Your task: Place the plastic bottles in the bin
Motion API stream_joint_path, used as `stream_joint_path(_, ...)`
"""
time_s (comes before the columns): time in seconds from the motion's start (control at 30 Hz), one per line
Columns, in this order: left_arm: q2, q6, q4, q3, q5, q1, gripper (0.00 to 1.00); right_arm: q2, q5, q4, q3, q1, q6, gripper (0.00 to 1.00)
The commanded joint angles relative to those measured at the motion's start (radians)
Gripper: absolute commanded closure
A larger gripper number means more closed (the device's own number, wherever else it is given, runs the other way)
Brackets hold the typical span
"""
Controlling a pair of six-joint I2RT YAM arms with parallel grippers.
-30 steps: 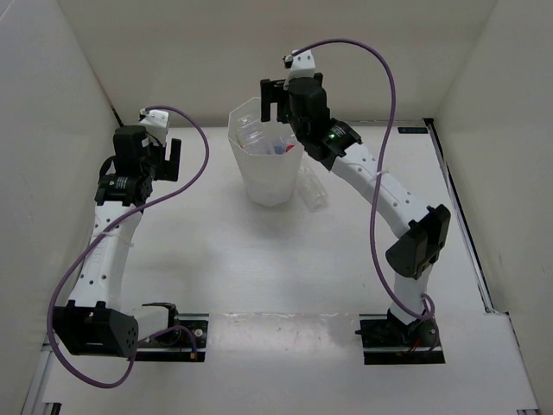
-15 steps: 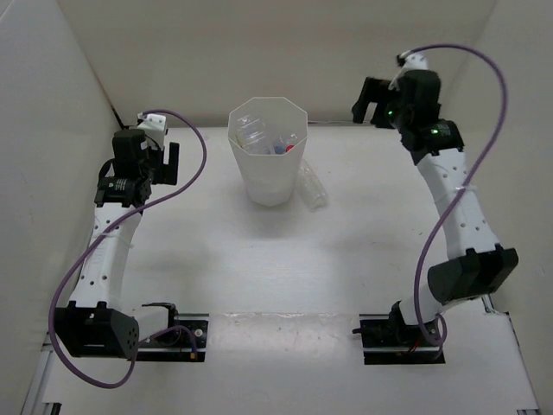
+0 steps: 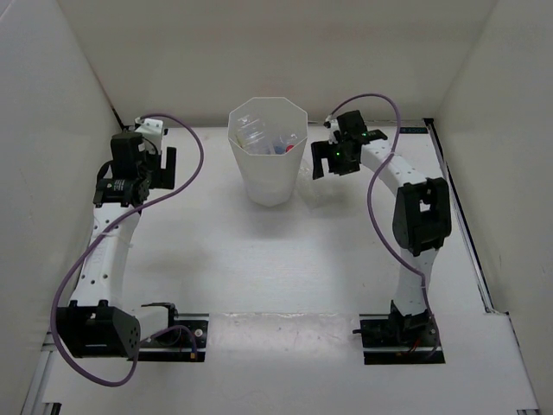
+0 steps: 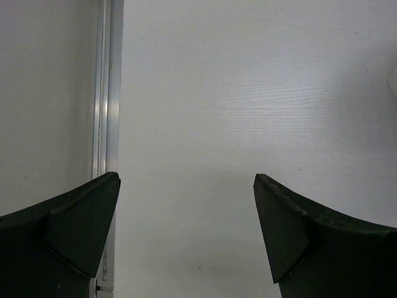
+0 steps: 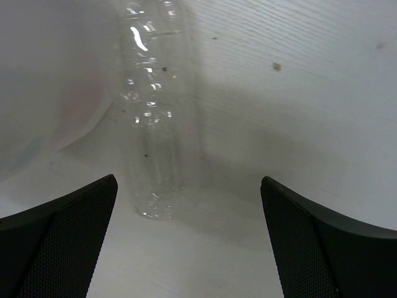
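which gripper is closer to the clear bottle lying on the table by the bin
Right. The right gripper hangs open just over the clear bottle beside the bin; the left gripper is well off on the bin's other side.

There is one bin (image 3: 263, 186). Inside it I can count at least two bottles: one clear bottle (image 3: 252, 137) and one bottle with red (image 3: 281, 148) on it. If more are inside, I cannot tell. One second clear bottle (image 5: 152, 124) is outside the bin. There are two arms, the left arm (image 3: 108, 242) and the right arm (image 3: 415, 216). There are two grippers, the left gripper (image 4: 186, 236) and the right gripper (image 5: 186, 242). There are two purple cables (image 3: 186, 143).
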Motion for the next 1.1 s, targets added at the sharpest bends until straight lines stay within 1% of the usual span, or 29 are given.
stream_joint_path(0.0, -0.03, -0.004, -0.012, -0.009, 0.002, 0.019, 0.0, 0.019, -0.059, 0.028, 0.04, 0.032, -0.031, 0.0)
stream_joint_path(0.07, -0.03, -0.004, -0.012, -0.009, 0.002, 0.019, 0.0, 0.045, -0.099, 0.037, 0.029, 0.032, -0.031, 0.0)
stream_joint_path(0.17, -0.021, -0.014, -0.012, -0.009, 0.011, 0.03, 0.0, 0.057, -0.099, 0.06, 0.009, 0.054, -0.006, 0.0)
stream_joint_path(0.27, -0.012, -0.014, -0.012, -0.009, 0.011, 0.039, 0.0, 0.095, 0.002, 0.06, 0.021, 0.084, 0.003, 0.0)
stream_joint_path(0.33, -0.003, -0.014, -0.012, -0.009, 0.011, 0.039, 0.0, 0.131, 0.071, 0.05, 0.034, 0.093, 0.037, 0.0)
stream_joint_path(0.4, -0.003, -0.014, -0.012, -0.009, 0.011, 0.039, 0.0, 0.16, 0.096, 0.049, 0.052, 0.094, 0.083, 0.0)
stream_joint_path(0.57, -0.003, -0.014, -0.012, -0.018, 0.011, 0.059, 0.0, 0.206, 0.152, 0.049, 0.074, 0.104, 0.126, 0.0)
stream_joint_path(0.6, -0.003, -0.014, -0.012, -0.018, 0.011, 0.059, 0.0, 0.215, 0.168, 0.037, 0.074, 0.115, 0.144, 0.04)
stream_joint_path(0.67, -0.003, -0.014, -0.012, -0.018, 0.011, 0.059, 0.0, 0.215, 0.185, 0.037, 0.074, 0.115, 0.186, 0.16)
stream_joint_path(0.7, -0.003, -0.014, -0.012, -0.018, 0.02, 0.068, 0.0, 0.206, 0.197, 0.037, 0.064, 0.115, 0.201, 0.3)
stream_joint_path(0.77, -0.003, -0.014, -0.012, -0.018, 0.021, 0.068, 0.0, 0.168, 0.206, 0.037, 0.048, 0.095, 0.235, 0.44)
stream_joint_path(0.8, -0.003, -0.014, -0.012, -0.018, 0.021, 0.068, 0.0, 0.149, 0.206, 0.049, 0.029, 0.095, 0.244, 0.58)
stream_joint_path(0.83, -0.003, -0.014, -0.012, -0.018, 0.021, 0.068, 0.0, 0.108, 0.206, 0.049, 0.029, 0.069, 0.255, 0.64)
stream_joint_path(0.9, -0.003, -0.014, -0.012, -0.018, 0.021, 0.068, 0.0, 0.062, 0.22, 0.071, 0.017, 0.046, 0.267, 0.71)
stream_joint_path(0.97, -0.003, -0.023, -0.012, -0.018, 0.021, 0.068, 0.0, -0.013, 0.252, 0.082, 0.027, 0.014, 0.296, 0.71)
stream_joint_path(1.03, -0.003, -0.023, -0.012, -0.018, 0.031, 0.068, 0.0, -0.067, 0.272, 0.103, 0.069, 0.002, 0.305, 0.71)
stream_joint_path(1.07, -0.003, -0.023, -0.012, -0.018, 0.031, 0.068, 0.0, -0.12, 0.272, 0.118, 0.084, 0.002, 0.318, 0.71)
